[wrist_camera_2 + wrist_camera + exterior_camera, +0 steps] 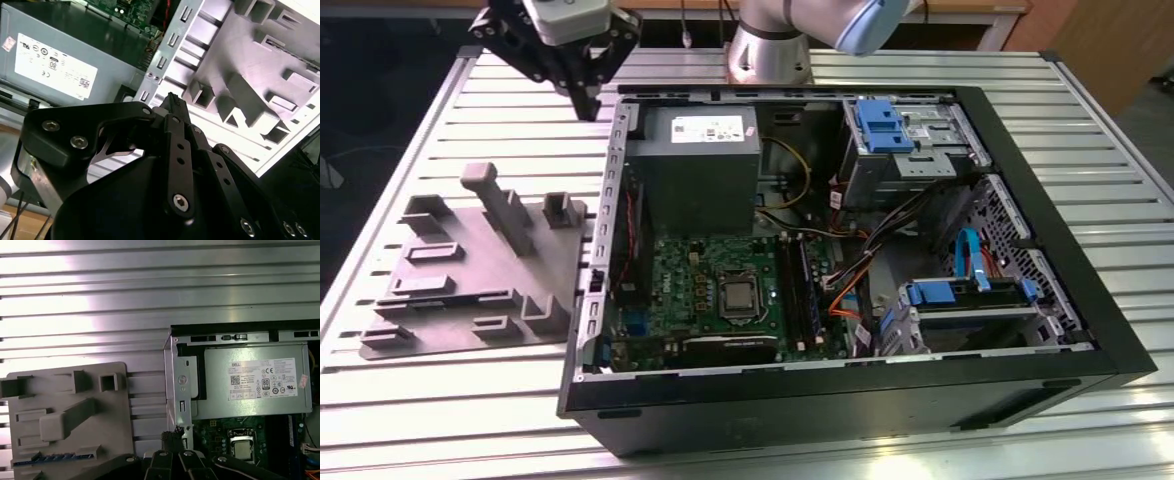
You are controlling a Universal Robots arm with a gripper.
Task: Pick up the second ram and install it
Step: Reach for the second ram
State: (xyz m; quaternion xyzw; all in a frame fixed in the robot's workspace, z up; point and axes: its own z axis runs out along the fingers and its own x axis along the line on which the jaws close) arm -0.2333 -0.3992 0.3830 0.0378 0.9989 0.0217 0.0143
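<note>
My gripper [587,106] hangs above the slatted table, between the grey holder tray [467,300] and the back left corner of the open computer case [854,400]. Its black fingers meet in a point, shut, with nothing visible between them, as both wrist views [172,101] [173,439] also show. A thin dark strip with bluish flecks [55,457] stands on edge in a slot of the tray [100,440]; it looks like the second ram. The black memory slots [803,290] run along the green motherboard [707,270], right of the processor.
A grey power supply [700,160] fills the case's back left. Blue drive brackets [961,295] and loose cables sit on the exterior view's right. The tray has a tall upright post [491,195] and several tabs. The arm's base [767,50] stands behind the case.
</note>
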